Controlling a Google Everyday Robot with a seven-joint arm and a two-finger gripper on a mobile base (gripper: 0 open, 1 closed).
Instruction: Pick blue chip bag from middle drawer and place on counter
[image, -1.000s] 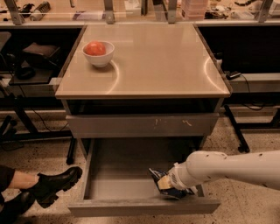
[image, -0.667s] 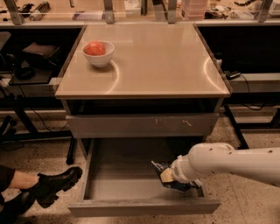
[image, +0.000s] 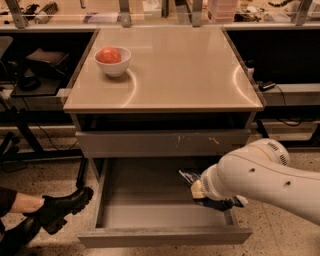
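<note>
The middle drawer (image: 140, 197) is pulled open below the counter (image: 180, 70), its grey inside bare on the left. My gripper (image: 198, 191) is inside the drawer at its right side, mostly hidden behind my white arm (image: 260, 180). It is shut on the blue chip bag (image: 188, 176), whose dark-blue crinkled end sticks out to the upper left of the wrist. The bag is held above the drawer floor, below the closed drawer front.
A white bowl with a red fruit (image: 113, 61) stands on the counter's back left. The closed drawer front with pale scuffs (image: 165, 143) is right above the bag. A person's black boot (image: 62, 206) is on the floor left of the open drawer. Dark shelves flank the cabinet.
The gripper has risen with the blue chip bag, from the drawer floor near the front to higher up and a little further back. The arm has swung upward.
</note>
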